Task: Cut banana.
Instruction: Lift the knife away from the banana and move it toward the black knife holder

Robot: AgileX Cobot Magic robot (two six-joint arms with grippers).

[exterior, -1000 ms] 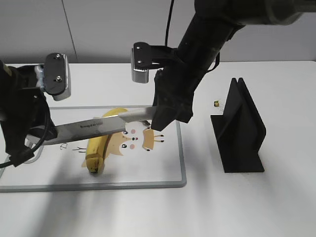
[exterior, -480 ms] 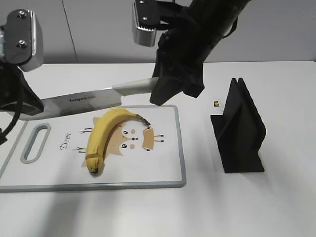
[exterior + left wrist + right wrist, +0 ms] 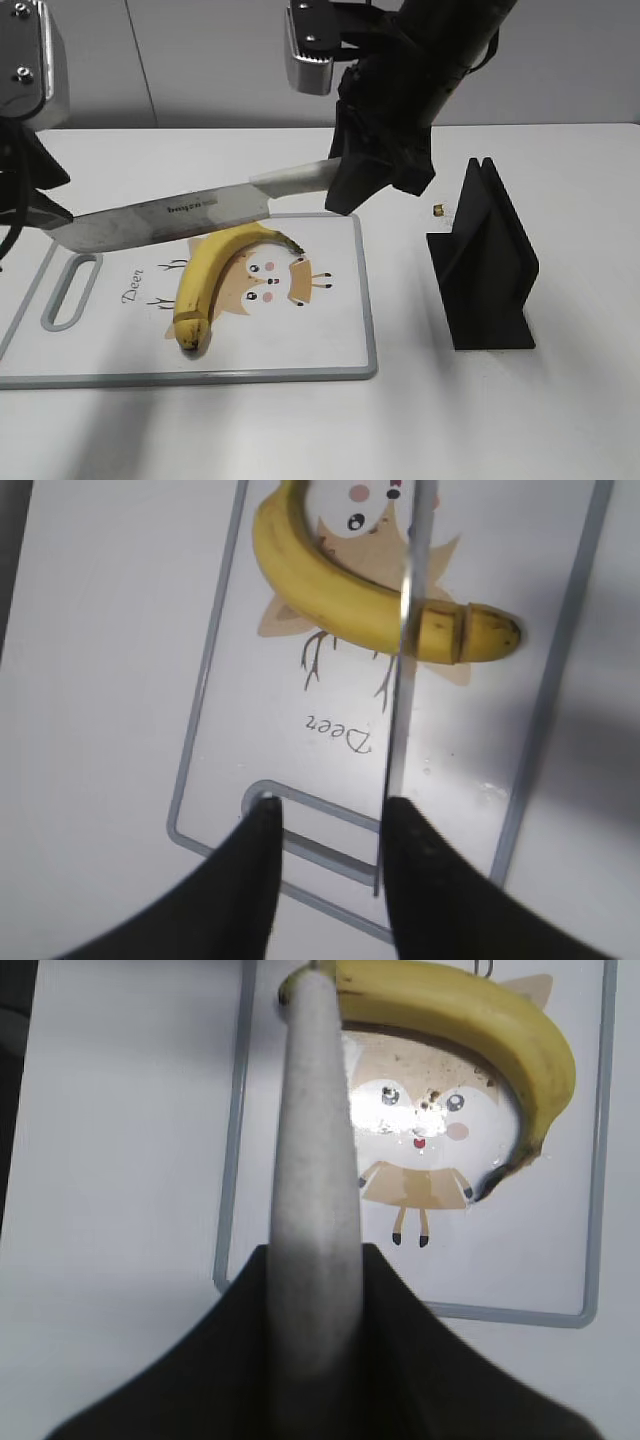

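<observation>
The banana (image 3: 205,275) is yellow with a dark tip and some brown marks. The cutting board (image 3: 330,350) is white with a grey rim and a printed orange cartoon deer. The knife (image 3: 180,215) has a silver blade and a pale grey handle. The stand (image 3: 485,265) on the right is black.

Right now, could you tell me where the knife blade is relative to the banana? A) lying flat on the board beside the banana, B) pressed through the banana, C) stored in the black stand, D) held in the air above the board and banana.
D: the knife, gripped at its handle by the right tool, hangs above the cutting board and the uncut banana.
</observation>
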